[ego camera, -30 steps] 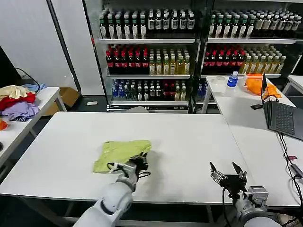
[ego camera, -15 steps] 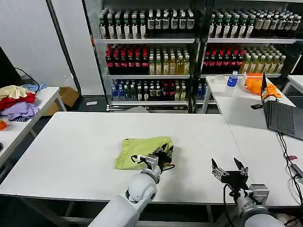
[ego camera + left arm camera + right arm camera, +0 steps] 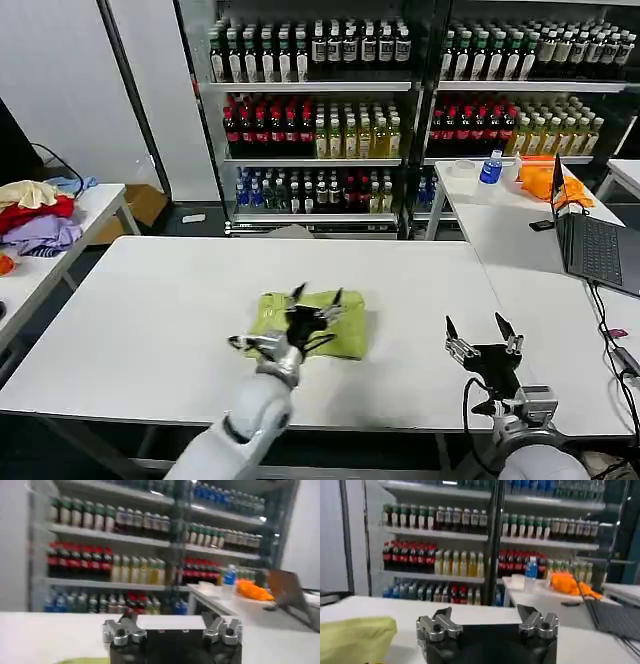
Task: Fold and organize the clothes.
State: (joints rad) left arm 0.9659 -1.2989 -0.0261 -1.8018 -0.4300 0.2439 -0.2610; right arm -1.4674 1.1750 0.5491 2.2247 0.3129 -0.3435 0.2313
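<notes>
One lime T-shirt (image 3: 318, 322) lies folded into a compact, roughly rectangular bundle near the middle of the white table (image 3: 150, 300), which looks like the natural spot for it: flat, central, and within reach of both arms. The left gripper (image 3: 313, 298) sits raised just over the bundle's near-middle, its two fingers spread apart and pointing up and away from the cloth, with nothing between them; that pose suits an arm that is done pressing or placing the fold, though whether its underside touches the fabric is hard to tell from the head view. In the left wrist view the same gripper (image 3: 172, 630) shows its two fingers parted and empty, facing the drink shelves (image 3: 125, 545). The right gripper (image 3: 483, 337) hovers over the table's near right edge, well apart from the shirt, its two fingers wide open and holding nothing, apparently waiting its turn; the right wrist view shows it (image 3: 487, 622) the same way, with a corner of the shirt (image 3: 355, 637) off to one side. By count: one shirt on the work table, two grippers, both empty. Off the task, one heap of clothes (image 3: 35, 215) rests on the side table to the left, and one orange cloth (image 3: 545, 178), one blue-capped bottle (image 3: 490, 168) and one laptop (image 3: 598, 245) sit on the table to the right.
</notes>
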